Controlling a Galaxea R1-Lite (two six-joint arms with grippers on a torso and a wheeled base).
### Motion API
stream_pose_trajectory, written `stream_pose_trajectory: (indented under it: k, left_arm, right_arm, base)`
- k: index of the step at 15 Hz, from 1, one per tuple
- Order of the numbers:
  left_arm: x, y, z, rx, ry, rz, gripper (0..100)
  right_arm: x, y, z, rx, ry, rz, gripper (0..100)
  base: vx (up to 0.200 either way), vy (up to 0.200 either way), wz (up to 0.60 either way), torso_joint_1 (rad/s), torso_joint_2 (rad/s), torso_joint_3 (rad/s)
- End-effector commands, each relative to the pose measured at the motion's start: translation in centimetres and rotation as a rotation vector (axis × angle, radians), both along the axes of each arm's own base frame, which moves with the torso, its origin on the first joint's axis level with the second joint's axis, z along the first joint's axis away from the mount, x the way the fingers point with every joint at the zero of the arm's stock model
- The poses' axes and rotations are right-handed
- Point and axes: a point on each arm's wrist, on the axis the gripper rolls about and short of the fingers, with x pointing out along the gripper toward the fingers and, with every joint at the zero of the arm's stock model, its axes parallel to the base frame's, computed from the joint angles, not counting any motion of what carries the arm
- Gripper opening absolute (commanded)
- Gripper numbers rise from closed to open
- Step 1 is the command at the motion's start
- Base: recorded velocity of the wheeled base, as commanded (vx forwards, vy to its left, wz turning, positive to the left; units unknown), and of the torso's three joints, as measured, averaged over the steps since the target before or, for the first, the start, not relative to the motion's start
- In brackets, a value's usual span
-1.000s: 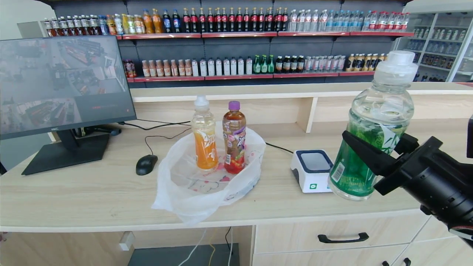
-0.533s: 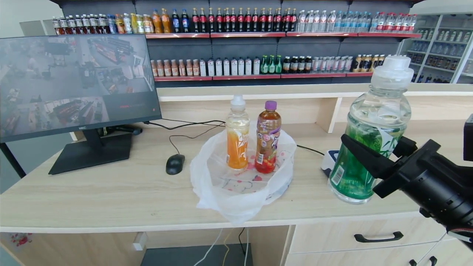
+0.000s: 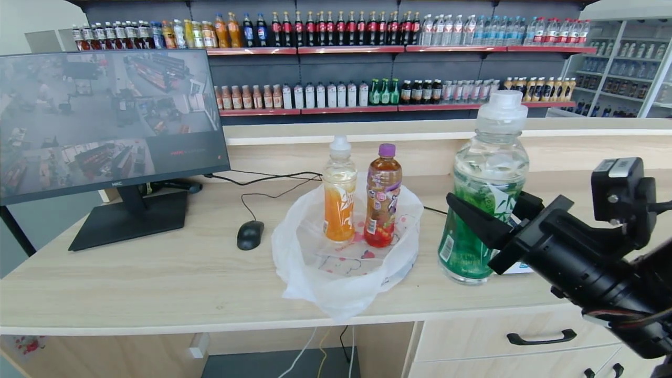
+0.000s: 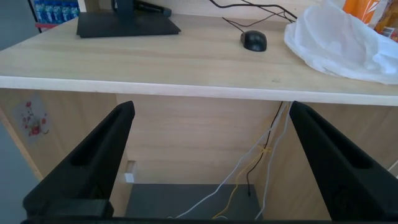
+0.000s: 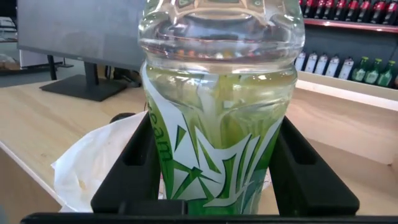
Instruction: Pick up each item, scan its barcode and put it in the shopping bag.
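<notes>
In the head view our right gripper (image 3: 491, 218) holds the green bottle (image 3: 483, 173) upright over the counter (image 3: 131, 283), just right of the shopping bag (image 3: 304, 262), where an orange bottle (image 3: 339, 199) and a purple-capped bottle (image 3: 382, 205) stand. From the left wrist, our left gripper (image 4: 211, 112) hangs below the counter's near edge, fingers spread wide. From the right wrist, both fingers (image 5: 134, 162) press the bottle's sides.

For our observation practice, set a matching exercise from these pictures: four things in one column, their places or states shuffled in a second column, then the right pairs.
1. green bottle
2. purple-capped bottle
3. mouse
4. left gripper

A. lying on the counter, between monitor stand and bag
B. open, facing the counter's front
C. standing in the shopping bag
D. clamped in the right gripper

Pairs: 1-D, 2-C, 3-A, 4-B
</notes>
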Motion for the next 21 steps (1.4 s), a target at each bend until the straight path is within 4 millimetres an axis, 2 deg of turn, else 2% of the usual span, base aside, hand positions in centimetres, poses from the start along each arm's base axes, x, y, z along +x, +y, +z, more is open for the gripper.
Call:
stream_pose_trajectory:
  k: [1,4,7,14,21]
  left_arm:
    - [0.0,0.0,0.0,0.0,0.0,0.0,100]
    - [0.0,0.0,0.0,0.0,0.0,0.0,100]
    - [0.0,0.0,0.0,0.0,0.0,0.0,100]
    - [0.0,0.0,0.0,0.0,0.0,0.0,100]
    - [0.0,0.0,0.0,0.0,0.0,0.0,100]
  right_arm:
    - [1.9,1.4,-0.9,-0.009,0.028,0.014,0]
    - [3.9,4.7,-2.1,-0.009,0.059,0.078,0]
    - [6.6,6.2,-3.3,0.003,0.077,0.076,0]
    - [9.2,8.0,-3.3,0.042,0.041,0.083,0]
    - [11.1,9.9,-5.3,0.031,0.053,0.095,0]
  base:
    - [0.0,0.0,0.0,0.0,0.0,0.0]
    - [0.0,0.0,0.0,0.0,0.0,0.0]
    - [0.0,0.0,0.0,0.0,0.0,0.0]
    - [0.0,0.0,0.0,0.0,0.0,0.0]
    - [0.0,0.0,0.0,0.0,0.0,0.0]
